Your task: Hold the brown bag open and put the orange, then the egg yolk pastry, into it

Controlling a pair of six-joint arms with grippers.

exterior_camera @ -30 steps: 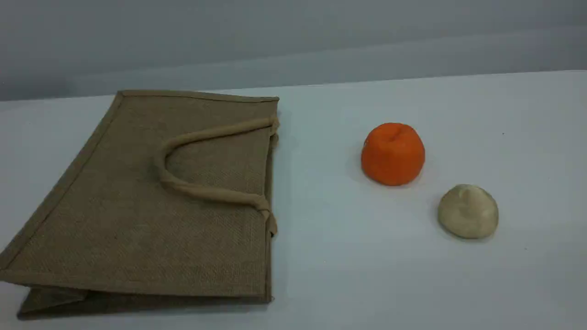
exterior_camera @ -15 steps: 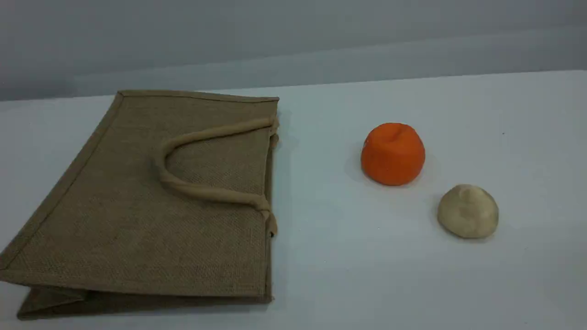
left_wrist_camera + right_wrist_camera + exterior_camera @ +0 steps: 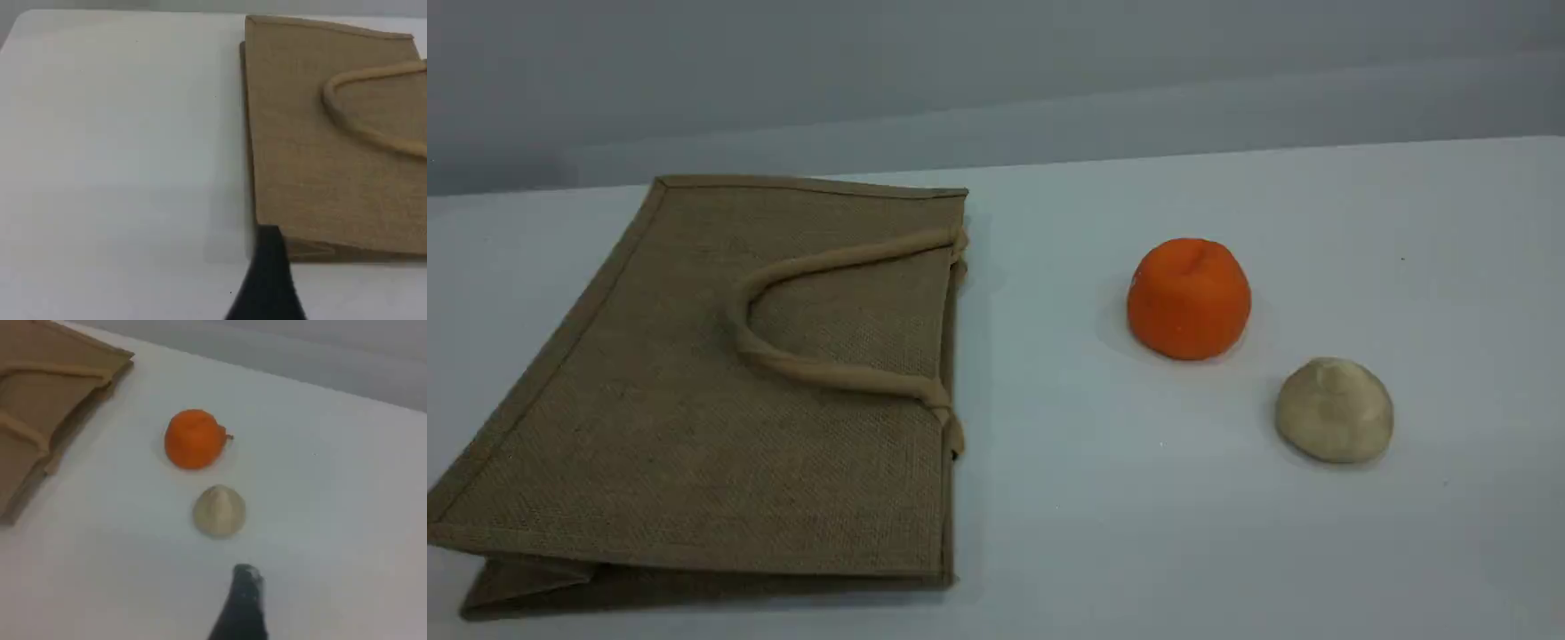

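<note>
The brown bag (image 3: pixel 694 444) lies flat and closed on the left of the white table, its beige handle (image 3: pixel 818 369) folded over its top face and its mouth edge facing right. To its right stands the orange (image 3: pixel 1188 299), and the egg yolk pastry (image 3: pixel 1334 411) sits nearer and further right. No arm shows in the scene view. The left wrist view has one dark fingertip (image 3: pixel 268 273) over the bag's (image 3: pixel 320 133) near corner. The right wrist view has a dark fingertip (image 3: pixel 244 597) just short of the pastry (image 3: pixel 219 511), the orange (image 3: pixel 195 440) beyond. Neither gripper holds anything.
The table's far edge (image 3: pixel 1227 151) meets a grey wall behind the objects. White tabletop (image 3: pixel 120 147) stretches left of the bag in the left wrist view.
</note>
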